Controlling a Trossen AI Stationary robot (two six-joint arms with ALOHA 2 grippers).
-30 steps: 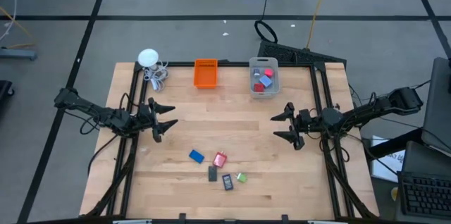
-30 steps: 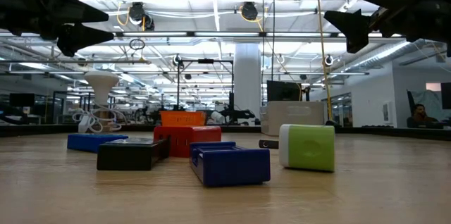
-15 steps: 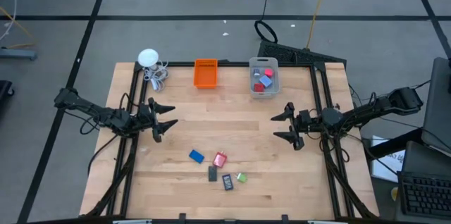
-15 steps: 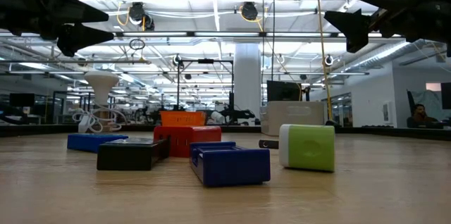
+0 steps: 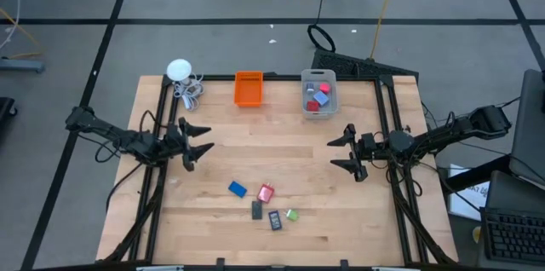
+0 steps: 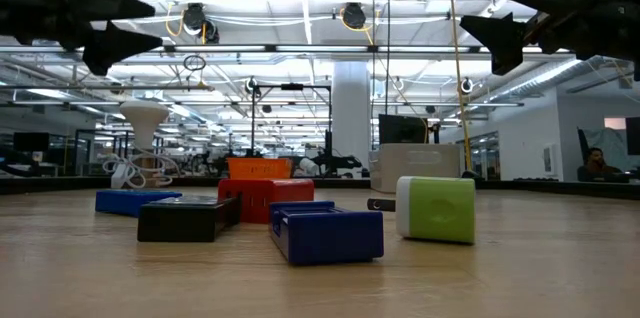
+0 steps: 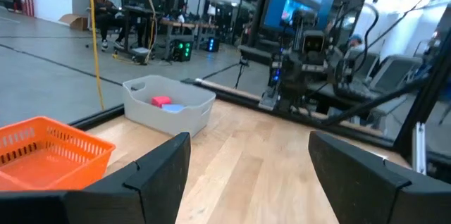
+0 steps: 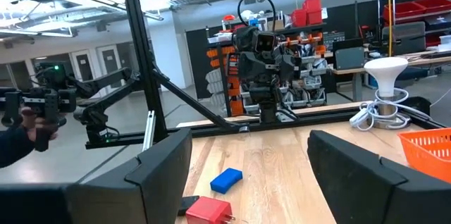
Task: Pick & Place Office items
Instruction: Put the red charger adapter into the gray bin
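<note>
from above, the left gripper point(image 5: 201, 143) hangs over the left side of the wooden table point(image 5: 281, 164) with its fingers spread and nothing between them, and the right gripper point(image 5: 344, 152) mirrors it over the right side, also spread and empty. between them, toward the near edge, lie five loose office items: a blue block point(image 5: 237, 189), a red-pink block point(image 5: 266, 193), a dark grey flat piece point(image 5: 257, 210), a dark blue-black piece point(image 5: 275, 220) and a green bit point(image 5: 292, 215), all close together but apart from both grippers. at the far edge stand an orange bin point(image 5: 249, 89) and a clear grey bin point(image 5: 318, 94) holding red, pink and blue pieces, how many is hard to tell; a white round gadget point(image 5: 179, 70) with coiled cable sits at the far left corner. from table height, the dark blue piece point(image 6: 326, 233) and the green bit point(image 6: 436, 208) lie nearest, the black piece point(image 6: 188, 218) to one side, the red block point(image 6: 265, 199) and blue block point(image 6: 135, 201) behind, with both grippers high above. the left wrist view shows its own parted fingers point(image 7: 155, 175), the orange bin point(image 7: 49, 146) and the grey bin point(image 7: 169, 104) with a red piece inside. the right wrist view shows its parted fingers point(image 8: 158, 168), the blue block point(image 8: 226, 179) and the red block point(image 8: 210, 211) on the table.
</note>
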